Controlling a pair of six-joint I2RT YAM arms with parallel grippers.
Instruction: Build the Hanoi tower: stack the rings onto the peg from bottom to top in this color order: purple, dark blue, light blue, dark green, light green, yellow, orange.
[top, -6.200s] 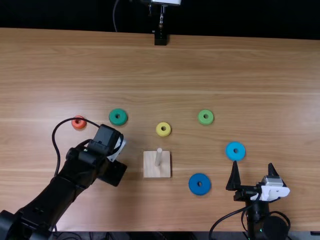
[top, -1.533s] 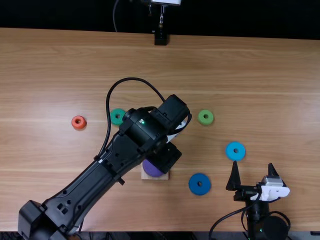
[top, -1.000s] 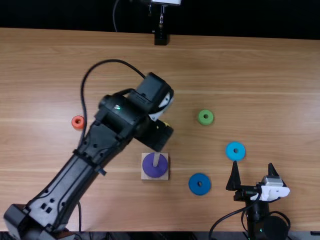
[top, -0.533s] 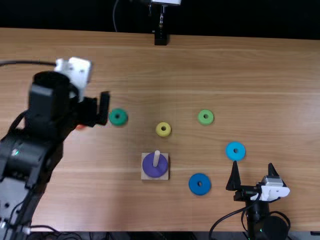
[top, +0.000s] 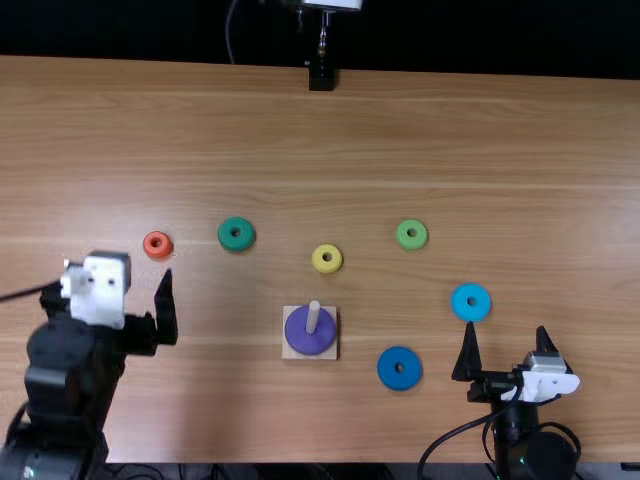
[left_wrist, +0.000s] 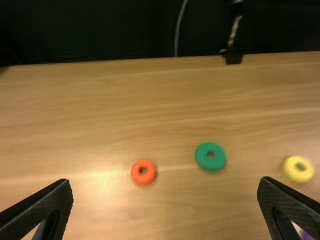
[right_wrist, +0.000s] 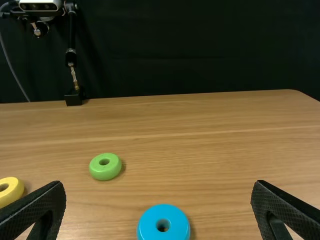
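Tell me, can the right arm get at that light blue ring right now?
Probably yes: the right end effector is open and empty, close to the light blue ring, with nothing lying between them.

The left arm (top: 65, 385) comes in from the bottom edge of the top view, at the left side, and its gripper (top: 108, 282) points away from the base, with the two fingers wide apart. The right arm (top: 520, 435) is near the bottom edge too; its gripper (top: 507, 329) points forward, and its fingers are also well separated, holding nothing.

Purple ring (top: 309, 341) around the peg (top: 313, 317) on its base (top: 289, 355).
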